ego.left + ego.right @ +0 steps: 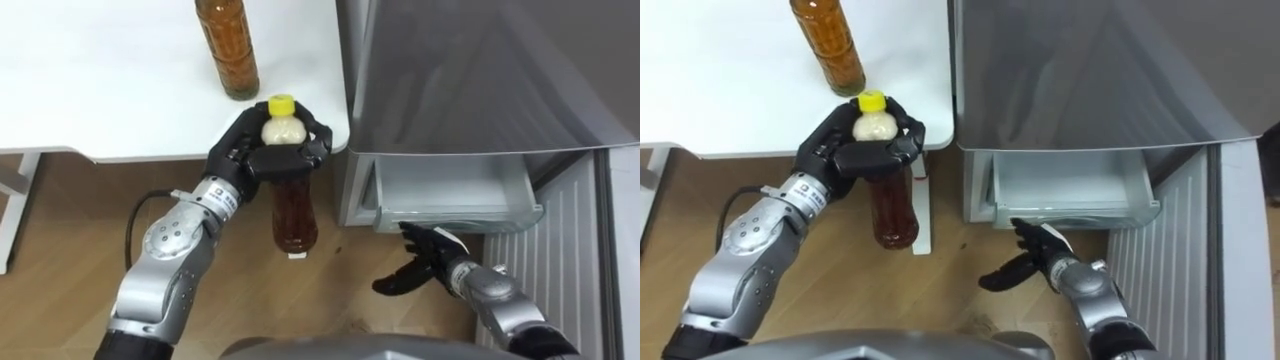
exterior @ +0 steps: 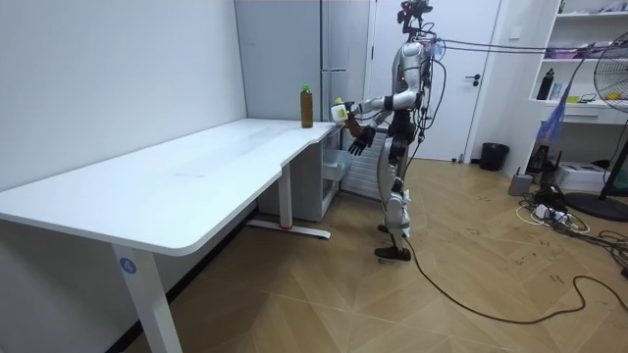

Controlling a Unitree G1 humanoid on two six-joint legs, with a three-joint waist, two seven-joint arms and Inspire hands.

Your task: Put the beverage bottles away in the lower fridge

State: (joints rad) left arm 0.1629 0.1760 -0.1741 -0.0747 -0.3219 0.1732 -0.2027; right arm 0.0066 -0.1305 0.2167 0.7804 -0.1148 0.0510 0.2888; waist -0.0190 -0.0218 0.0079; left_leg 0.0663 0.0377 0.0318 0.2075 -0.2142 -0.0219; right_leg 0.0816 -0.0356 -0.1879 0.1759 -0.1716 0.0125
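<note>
Well, your white table (image 1: 100, 100) stands beside the fridge (image 1: 480, 80); left hand (image 1: 240, 160) grips a bottle (image 1: 295, 215), right hand (image 1: 425, 262) spread near the open drawer (image 1: 450, 188).

The bottle (image 1: 294, 215) is brown with a yellow cap; the second bottle (image 1: 228, 50) is amber. The worktop (image 1: 100, 90) is white, the fridge (image 1: 480, 80) grey, the floor (image 2: 412, 294) tan herringbone.

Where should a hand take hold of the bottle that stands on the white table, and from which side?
Probably round the middle of the standing bottle, coming level from the near edge of the table. It is upright, its body is round and slim, and nothing stands before it there. The left hand holds the yellow-capped bottle; the right hand is open.
</note>
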